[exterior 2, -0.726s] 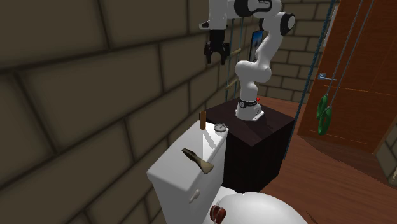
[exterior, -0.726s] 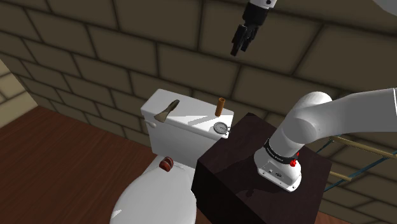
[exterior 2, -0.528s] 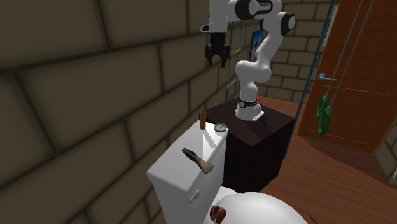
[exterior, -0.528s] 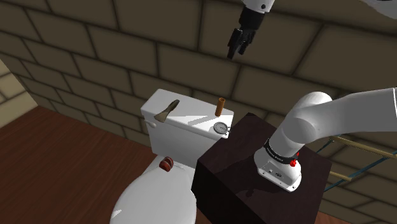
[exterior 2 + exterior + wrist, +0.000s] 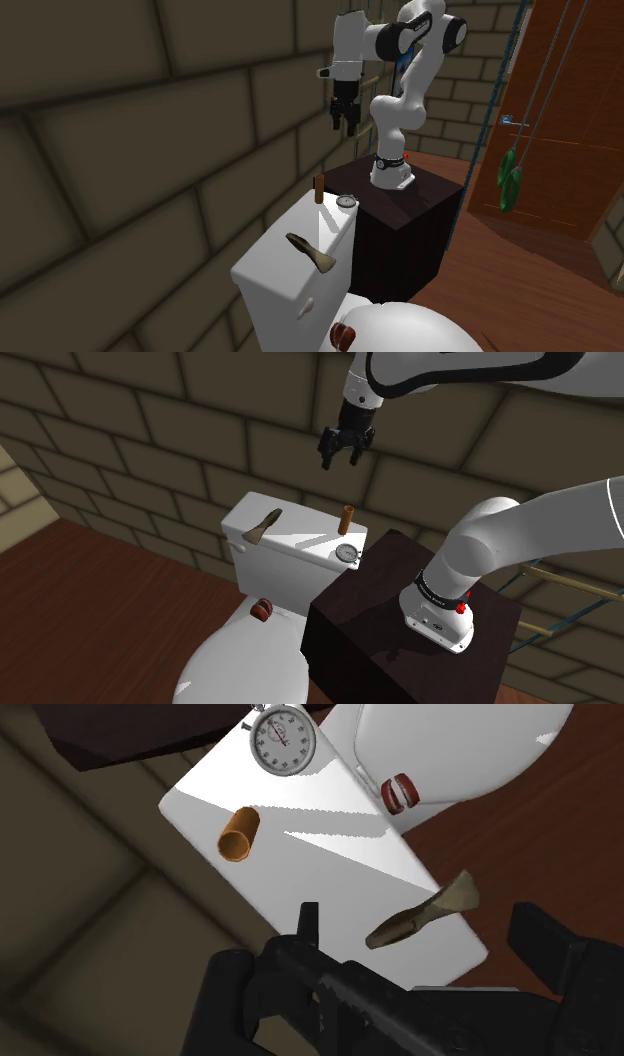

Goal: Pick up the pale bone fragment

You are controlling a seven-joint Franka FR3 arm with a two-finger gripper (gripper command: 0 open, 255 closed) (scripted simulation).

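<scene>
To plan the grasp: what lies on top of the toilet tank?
On the tank lid lie a bone fragment, an upright brown cylinder and a stopwatch. The lid hides the tank's inside.

White toilet tank lid (image 5: 300, 537) carries three things, read off the shoulder view. A dull tan bone fragment (image 5: 262, 527) lies flat toward 9 o'clock, a short brown cylinder (image 5: 347, 519) stands upright at 2 o'clock by the back edge, and a round stopwatch (image 5: 347, 552) lies face up at 4 o'clock. At 6 o'clock from the tank, the closed white toilet seat lid (image 5: 240, 662) bears a small dark red object (image 5: 262, 610) at its hinge end.
</scene>
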